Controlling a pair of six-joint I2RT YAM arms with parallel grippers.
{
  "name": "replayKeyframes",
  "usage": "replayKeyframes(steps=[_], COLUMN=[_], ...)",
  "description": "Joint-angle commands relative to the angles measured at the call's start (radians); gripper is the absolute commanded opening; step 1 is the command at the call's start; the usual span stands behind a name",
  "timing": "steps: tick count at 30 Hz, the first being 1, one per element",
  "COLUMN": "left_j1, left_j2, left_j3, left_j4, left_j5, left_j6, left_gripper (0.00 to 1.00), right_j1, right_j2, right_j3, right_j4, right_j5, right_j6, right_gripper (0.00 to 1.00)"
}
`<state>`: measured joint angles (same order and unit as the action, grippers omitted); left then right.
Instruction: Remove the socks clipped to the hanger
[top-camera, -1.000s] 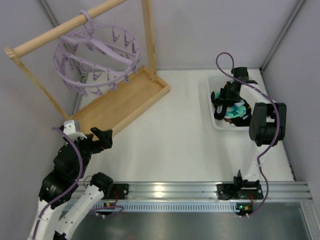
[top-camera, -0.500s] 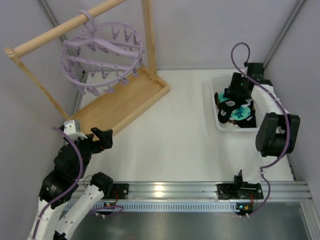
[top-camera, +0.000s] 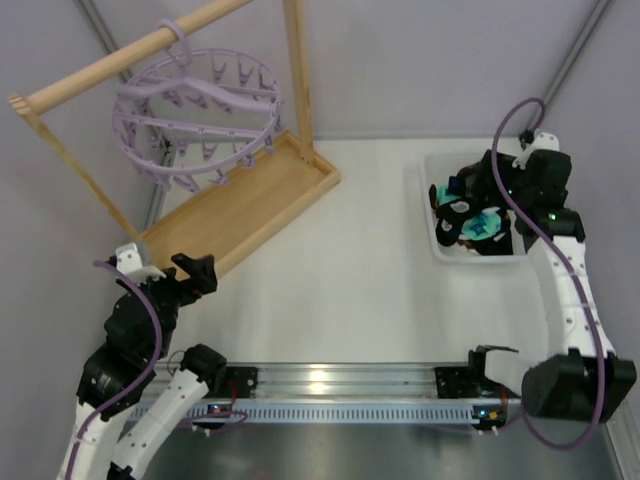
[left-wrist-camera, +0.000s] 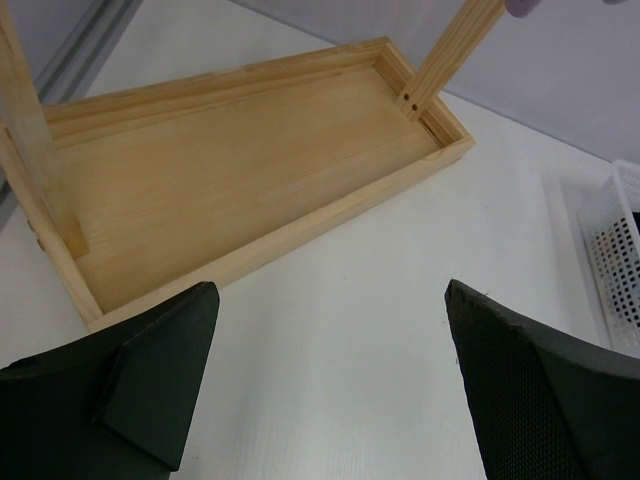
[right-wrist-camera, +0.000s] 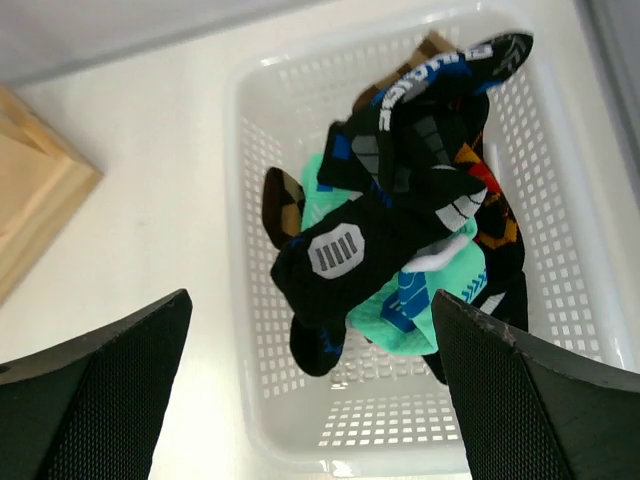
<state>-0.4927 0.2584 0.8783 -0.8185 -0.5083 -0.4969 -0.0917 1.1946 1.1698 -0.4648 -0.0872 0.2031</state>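
Lavender hanger (top-camera: 190, 93), white basket (right-wrist-camera: 245, 250), and socks (right-wrist-camera: 390, 230) in black, teal, brown and orange.

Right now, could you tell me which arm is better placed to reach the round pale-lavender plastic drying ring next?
Left, probably. The left gripper is open beside the long wooden tray below the drying ring; the right gripper is open over the white perforated basket of patterned socks, across the table.

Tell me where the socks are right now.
In the top view, the socks lie heaped in the white basket at the table's far right. None show on the lavender hanger at far left.
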Motion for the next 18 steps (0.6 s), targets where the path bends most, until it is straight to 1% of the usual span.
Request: replayKeyframes(steps=[1, 3, 4, 5, 6, 7, 8, 9, 10, 11, 12, 13, 14, 16, 18], left_j1=[-0.001, -0.003, -0.003, -0.001, 0.000, 0.005, 0.035, 0.069, 0.118, 0.232, 0.287, 0.340, 0.409, 0.425, 0.424], left_j2=[0.030, 0.065, 0.076, 0.087, 0.114, 0.128, 0.143, 0.177, 0.191, 0.200, 0.205, 0.205, 0.206, 0.212, 0.199], left_j3=[0.010, 0.007, -0.013, -0.027, -0.039, -0.073, -0.082, -0.082, -0.081, -0.084, -0.088, -0.094, -0.099, -0.104, -0.116], left_j4=[0.054, 0.079, 0.122, 0.151, 0.177, 0.236, 0.255, 0.262, 0.260, 0.268, 0.280, 0.289, 0.297, 0.294, 0.292], left_j5=[-0.097, -0.139, -0.147, -0.132, -0.087, -0.040, 0.012, 0.134, 0.167, 0.198, 0.276, 0.315, 0.338, 0.366, 0.372], left_j6=[0.026, 0.038, 0.058, 0.075, 0.098, 0.163, 0.194, 0.217, 0.215, 0.210, 0.215, 0.222, 0.221, 0.234, 0.236], left_gripper=[0.98, 0.98, 0.98, 0.98, 0.98, 0.98, 0.98, 0.98, 0.98, 0.98, 0.98, 0.98, 0.98, 0.98, 0.98], right_j1=[0.015, 0.023, 0.026, 0.027, 0.036, 0.078, 0.125, 0.151, 0.202, 0.233, 0.263, 0.324, 0.351, 0.394, 0.440], right_j2=[-0.243, -0.326, -0.399, -0.436, -0.475, -0.550, -0.581, -0.602, -0.625, -0.633, -0.639, -0.647, -0.655, -0.681, -0.716], right_j3=[-0.074, -0.096, -0.111, -0.120, -0.131, -0.162, -0.171, -0.173, -0.164, -0.159, -0.154, -0.142, -0.137, -0.134, -0.157], right_j4=[0.042, 0.012, -0.027, -0.046, -0.057, -0.057, -0.063, -0.077, -0.113, -0.129, -0.147, -0.172, -0.208, -0.251, -0.271], right_j5=[-0.031, -0.031, -0.020, 0.025, 0.050, 0.076, 0.142, 0.176, 0.214, 0.286, 0.315, 0.332, 0.354, 0.366, 0.429], right_j6=[-0.010, -0.039, -0.047, -0.051, -0.057, -0.067, -0.085, -0.096, -0.105, -0.113, -0.113, -0.113, -0.107, -0.100, -0.090], right_gripper=[0.99, 0.99, 0.99, 0.99, 0.99, 0.99, 0.99, 0.99, 0.99, 1.00, 0.99, 0.99, 0.99, 0.99, 0.99])
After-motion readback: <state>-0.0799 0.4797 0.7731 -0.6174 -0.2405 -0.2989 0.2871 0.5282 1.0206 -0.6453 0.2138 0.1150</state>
